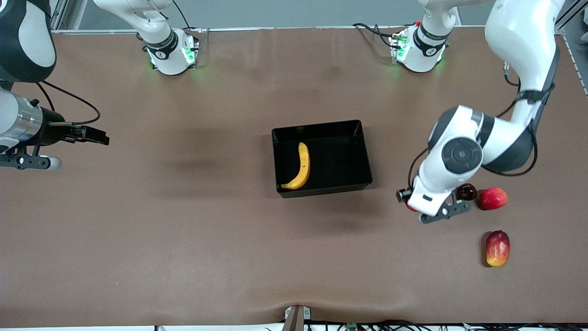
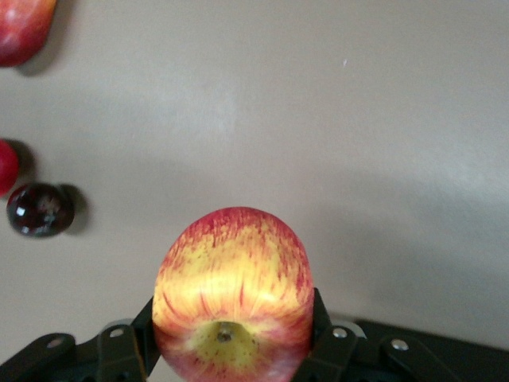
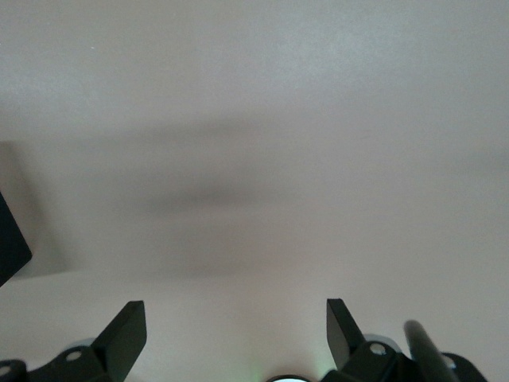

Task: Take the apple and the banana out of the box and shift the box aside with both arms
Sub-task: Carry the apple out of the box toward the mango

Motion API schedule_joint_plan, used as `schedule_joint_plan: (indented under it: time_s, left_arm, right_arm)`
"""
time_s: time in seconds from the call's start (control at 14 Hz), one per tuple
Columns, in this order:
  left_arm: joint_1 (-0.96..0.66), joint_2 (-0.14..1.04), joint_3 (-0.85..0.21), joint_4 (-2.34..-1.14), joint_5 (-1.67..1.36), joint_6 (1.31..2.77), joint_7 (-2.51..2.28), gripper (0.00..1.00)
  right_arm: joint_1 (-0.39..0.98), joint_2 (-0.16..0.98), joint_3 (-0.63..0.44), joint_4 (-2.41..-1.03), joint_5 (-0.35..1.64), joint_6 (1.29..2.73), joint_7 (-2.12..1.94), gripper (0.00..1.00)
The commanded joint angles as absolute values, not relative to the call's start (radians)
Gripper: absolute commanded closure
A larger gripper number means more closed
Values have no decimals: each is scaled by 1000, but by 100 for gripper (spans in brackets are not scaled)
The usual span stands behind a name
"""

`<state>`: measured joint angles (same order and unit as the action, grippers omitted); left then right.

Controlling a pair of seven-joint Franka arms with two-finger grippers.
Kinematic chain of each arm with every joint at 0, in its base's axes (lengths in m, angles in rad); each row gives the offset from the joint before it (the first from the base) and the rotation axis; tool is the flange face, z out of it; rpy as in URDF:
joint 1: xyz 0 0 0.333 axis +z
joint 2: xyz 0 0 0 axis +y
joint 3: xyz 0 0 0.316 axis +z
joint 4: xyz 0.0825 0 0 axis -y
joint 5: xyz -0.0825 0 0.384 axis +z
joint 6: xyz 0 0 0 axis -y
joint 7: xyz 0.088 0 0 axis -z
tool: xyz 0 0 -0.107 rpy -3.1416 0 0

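Observation:
The black box (image 1: pixel 358 156) sits mid-table, and the yellow banana (image 1: pixel 301 168) lies inside it along the wall toward the right arm's end. My left gripper (image 1: pixel 411 204) (image 2: pixel 233 322) is shut on the red apple with yellow streaks (image 2: pixel 232 286). It holds it over bare table between the box and the loose fruits. In the front view only a red sliver of the apple (image 1: pixel 409 207) shows under the wrist. My right gripper (image 1: pixel 94 136) (image 3: pixel 236 318) is open and holds nothing, over bare table at the right arm's end.
Toward the left arm's end lie a small dark-red round fruit (image 1: pixel 466 191) (image 2: pixel 40 209), a red round fruit (image 1: pixel 494 198) beside it, and an oblong red-yellow mango (image 1: pixel 498 248) nearer the front camera. The brown mat's front edge has a clamp (image 1: pixel 296 317).

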<state>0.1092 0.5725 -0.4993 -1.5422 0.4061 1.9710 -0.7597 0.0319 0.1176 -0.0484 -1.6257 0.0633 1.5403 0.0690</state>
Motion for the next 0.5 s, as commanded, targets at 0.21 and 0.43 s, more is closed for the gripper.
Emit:
schedule_joint_plan:
  time_s: [0.21, 0.43]
  left_arm:
    - [172, 661, -509, -1470, 590, 2019, -522, 100]
    - [173, 673, -453, -1470, 663, 2074, -365, 100]
  right_arm:
    - [40, 126, -49, -1608, 78, 1534, 87, 0]
    - [40, 126, -49, -1608, 78, 1534, 87, 0]
